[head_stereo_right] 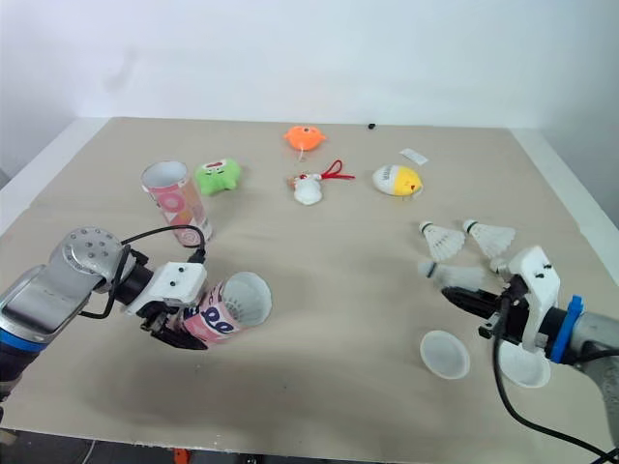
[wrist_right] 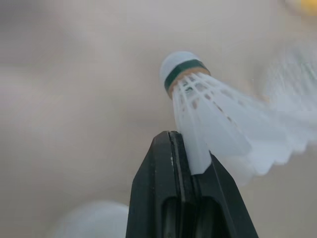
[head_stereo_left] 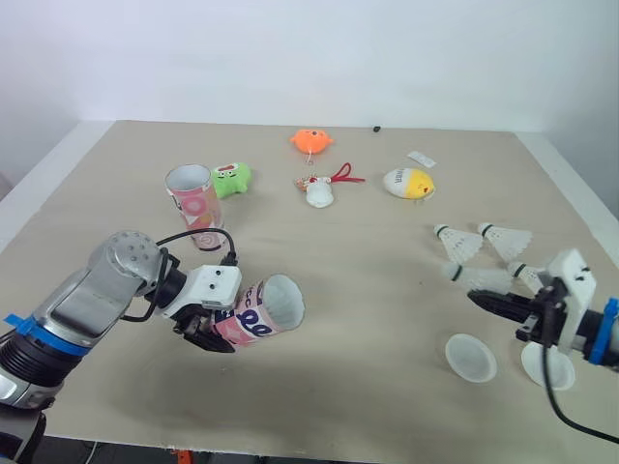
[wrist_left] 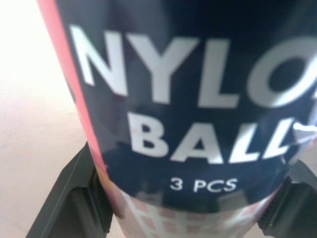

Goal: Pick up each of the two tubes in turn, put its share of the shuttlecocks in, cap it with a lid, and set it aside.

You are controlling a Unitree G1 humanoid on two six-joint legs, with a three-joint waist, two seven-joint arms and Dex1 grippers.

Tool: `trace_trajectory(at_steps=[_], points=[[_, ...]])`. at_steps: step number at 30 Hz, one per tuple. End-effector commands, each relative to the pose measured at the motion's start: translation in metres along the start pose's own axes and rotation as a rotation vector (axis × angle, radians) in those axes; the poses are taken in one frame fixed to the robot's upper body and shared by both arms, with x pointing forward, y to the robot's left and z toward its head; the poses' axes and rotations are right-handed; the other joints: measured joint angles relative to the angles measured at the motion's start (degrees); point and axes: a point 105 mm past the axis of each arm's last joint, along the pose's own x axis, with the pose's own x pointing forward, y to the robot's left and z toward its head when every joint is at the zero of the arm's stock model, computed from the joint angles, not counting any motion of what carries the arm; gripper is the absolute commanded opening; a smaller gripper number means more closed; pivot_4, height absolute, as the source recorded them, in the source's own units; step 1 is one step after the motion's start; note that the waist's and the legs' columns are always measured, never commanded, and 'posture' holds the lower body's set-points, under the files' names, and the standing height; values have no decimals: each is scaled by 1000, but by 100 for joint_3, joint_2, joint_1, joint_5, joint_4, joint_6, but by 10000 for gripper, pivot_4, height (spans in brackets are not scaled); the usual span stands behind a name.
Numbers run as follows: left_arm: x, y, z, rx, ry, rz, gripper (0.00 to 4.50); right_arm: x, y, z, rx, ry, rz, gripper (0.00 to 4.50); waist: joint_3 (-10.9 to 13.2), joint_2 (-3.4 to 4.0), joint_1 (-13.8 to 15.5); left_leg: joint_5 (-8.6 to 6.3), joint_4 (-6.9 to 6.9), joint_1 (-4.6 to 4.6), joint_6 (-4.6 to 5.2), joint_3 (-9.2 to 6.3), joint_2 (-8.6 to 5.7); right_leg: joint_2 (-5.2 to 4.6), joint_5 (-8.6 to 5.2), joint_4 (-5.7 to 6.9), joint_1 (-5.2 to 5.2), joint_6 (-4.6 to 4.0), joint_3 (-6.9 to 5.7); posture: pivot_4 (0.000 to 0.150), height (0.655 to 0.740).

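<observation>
Left eye view: my left jaws clamp one tube (head_stereo_left: 259,311) tilted low over the tabletop (head_stereo_left: 368,261), open mouth facing my right arm, presumably for loading; my right jaws pinch a shuttlecock (wrist_right: 213,114) by its skirt, cork leading, well apart from that mouth.

The front tube (head_stereo_left: 256,314) shows a pink-and-white pattern, navy label, white lettering. The rear tube (head_stereo_left: 196,208) is pink with white rings. The shuttlecocks (head_stereo_left: 457,244) are white, green-banded. Tabletop (head_stereo_left: 368,290) beige.
</observation>
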Motion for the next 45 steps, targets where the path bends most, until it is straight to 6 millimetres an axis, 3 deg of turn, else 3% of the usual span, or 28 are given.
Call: trace_trajectory(at_steps=[1, 4, 8, 13, 27, 30, 36, 42, 45], points=[[4, -3, -6, -24, 21, -23, 30718, 19, 43, 42, -208, -34, 240, 269, 3, -3, -5, 0, 0, 1, 0, 1, 3, 3, -1, 0, 0, -12, 0, 1500, 7323], [3, -1, -7, -23, 24, -21, 30718, 38, 69, 56, -351, -17, 401, 269, 7, -20, -13, 4, 2, 7, -4, 10, 12, 6, 8, 0, -3, -26, 2, 1500, 7323], [2, 2, -5, -16, 25, -16, 30718, 67, 71, 60, -499, 30, 478, 269, 12, -27, -12, 5, 10, 3, -6, 14, 37, 14, 11, 0, -13, -37, 0, 1500, 7323], [0, 3, -3, -14, 24, -10, 30718, 95, 79, 85, -626, -14, 586, 269, 13, -26, 7, 5, 14, -18, -6, 20, 37, 21, 13, 0, -32, -43, 0, 1500, 7323], [-4, 1, -6, -41, 25, 16, 30718, 140, 101, 97, -760, -11, 778, 269, 14, -25, 10, 6, 33, -37, -7, 20, 65, 50, 21, 44, -69, -87, -14, 1500, 7323], [-4, 1, -6, -41, 25, 18, 30718, 139, 108, 99, -747, -22, 838, 8354, 14, -25, 14, 8, 34, -38, -9, 18, 66, 52, 20, 45, -69, -88, -14, 1500, 7323], [-3, 1, -7, -43, 25, 17, 30718, 120, 117, 119, -634, -135, 950, 35599, 14, -24, 17, 8, 33, -38, -9, 17, 66, 52, 31, 50, -70, -109, -14, 1500, 7323], [-2, 0, -6, -39, 23, 12, 30718, 95, 106, 132, -469, -224, 959, 35599, 14, -24, 15, 8, 33, -38, -9, 20, 66, 50, 37, 49, -70, -117, -14, 1500, 7323], [-2, -1, -5, -41, 23, 9, 30718, 105, 94, 134, -390, -228, 838, 35599, 14, -24, 12, 8, 33, -38, -9, 20, 66, 49, 37, 49, -70, -117, -14, 1500, 7323]])
